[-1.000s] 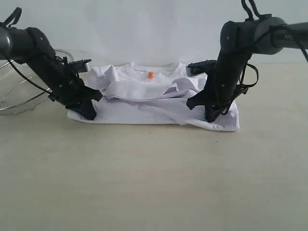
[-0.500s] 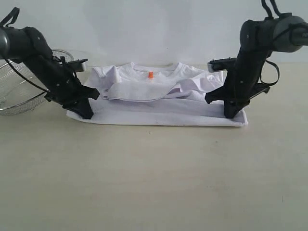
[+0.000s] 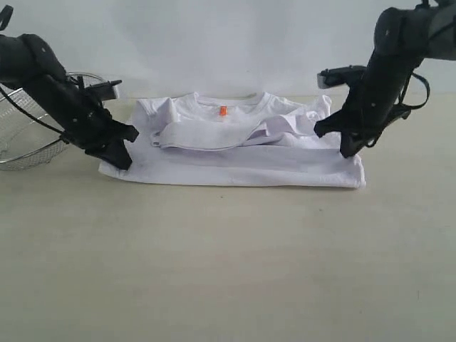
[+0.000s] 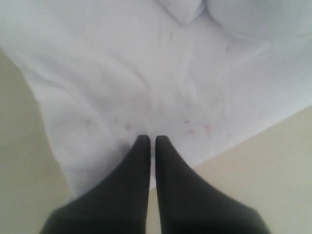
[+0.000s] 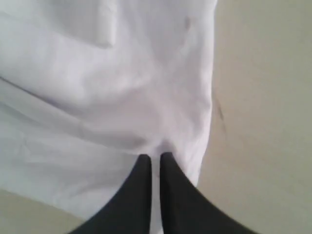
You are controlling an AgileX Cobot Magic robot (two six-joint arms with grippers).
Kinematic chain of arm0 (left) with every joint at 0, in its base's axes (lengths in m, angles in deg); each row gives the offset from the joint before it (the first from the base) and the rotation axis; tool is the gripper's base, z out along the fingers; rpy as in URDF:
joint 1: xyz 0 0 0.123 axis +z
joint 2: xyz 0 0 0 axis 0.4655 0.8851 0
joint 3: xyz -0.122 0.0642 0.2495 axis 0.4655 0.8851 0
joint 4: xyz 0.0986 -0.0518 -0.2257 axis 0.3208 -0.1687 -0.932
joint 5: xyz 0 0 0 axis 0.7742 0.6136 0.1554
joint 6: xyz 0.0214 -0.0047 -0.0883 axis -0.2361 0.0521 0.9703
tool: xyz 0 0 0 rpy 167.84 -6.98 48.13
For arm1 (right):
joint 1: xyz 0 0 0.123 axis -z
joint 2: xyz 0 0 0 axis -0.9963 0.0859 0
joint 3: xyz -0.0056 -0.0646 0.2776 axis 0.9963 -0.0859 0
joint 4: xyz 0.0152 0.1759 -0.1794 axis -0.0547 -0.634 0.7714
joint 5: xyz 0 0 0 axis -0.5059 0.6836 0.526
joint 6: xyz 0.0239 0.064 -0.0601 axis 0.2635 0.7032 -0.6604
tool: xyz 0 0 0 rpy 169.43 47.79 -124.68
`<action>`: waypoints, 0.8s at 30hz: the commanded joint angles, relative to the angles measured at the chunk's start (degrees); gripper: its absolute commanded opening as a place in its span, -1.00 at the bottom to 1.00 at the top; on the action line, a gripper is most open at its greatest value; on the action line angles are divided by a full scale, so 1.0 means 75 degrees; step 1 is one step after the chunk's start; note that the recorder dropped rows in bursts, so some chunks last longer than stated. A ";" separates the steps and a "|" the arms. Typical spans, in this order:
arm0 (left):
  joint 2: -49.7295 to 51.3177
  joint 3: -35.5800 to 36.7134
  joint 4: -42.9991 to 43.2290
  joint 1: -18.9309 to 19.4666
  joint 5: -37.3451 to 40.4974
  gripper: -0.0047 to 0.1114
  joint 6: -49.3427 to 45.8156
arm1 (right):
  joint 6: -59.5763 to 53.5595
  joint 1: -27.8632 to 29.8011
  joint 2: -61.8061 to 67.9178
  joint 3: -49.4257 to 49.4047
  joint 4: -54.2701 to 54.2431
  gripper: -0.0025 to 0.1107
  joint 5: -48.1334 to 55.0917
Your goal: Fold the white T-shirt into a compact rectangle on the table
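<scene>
Jaws on both arms are pressed together, both empty just above the ends of the soft white cotton T-shirt [image 3: 235,162], which lies part-folded on the wide pale beige matte table [image 3: 228,271]. The left gripper [image 3: 122,161] hovers over its near left corner and the right gripper [image 3: 349,151] its right edge. I'd keep the next pull even and low so the fold stays square. Since a second ago the right arm has swung outward — the sagging front layer is now drawn flat.

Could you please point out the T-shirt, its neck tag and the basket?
T-shirt [image 3: 235,169], exterior view, front panel
neck tag [image 3: 222,111], exterior view, its middle
basket [image 3: 14,146], exterior view, front mesh
</scene>
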 commanded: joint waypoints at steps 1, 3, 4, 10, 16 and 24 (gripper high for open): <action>-0.0156 0.0016 -0.0034 0.0011 -0.0628 -0.84 -0.0076 | -0.0189 -0.0077 -0.0262 0.0006 -0.0156 -0.96 -0.0455; -0.0069 0.0016 -0.0137 -0.0025 -0.0815 -0.84 -0.0088 | -0.0189 -0.0077 -0.0207 0.0006 -0.0415 -0.96 -0.0504; -0.0016 0.0016 -0.0194 -0.0065 -0.0913 -0.84 -0.0141 | -0.0203 -0.0077 -0.0190 0.0006 -0.0493 -0.96 -0.0519; 0.0215 0.0016 -0.0200 -0.0322 -0.1342 -0.84 -0.0134 | -0.0281 -0.0077 0.0081 0.0006 -0.0692 -0.96 -0.0448; 0.0416 0.0016 0.0120 -0.0345 -0.1022 -0.84 0.0213 | -0.0357 -0.0077 0.0397 0.0006 -0.0748 -0.96 -0.0104; 0.0232 0.0016 0.0709 -0.0357 -0.0547 -0.84 0.0445 | -0.0722 -0.0077 0.0474 0.0006 -0.0748 -0.96 0.0627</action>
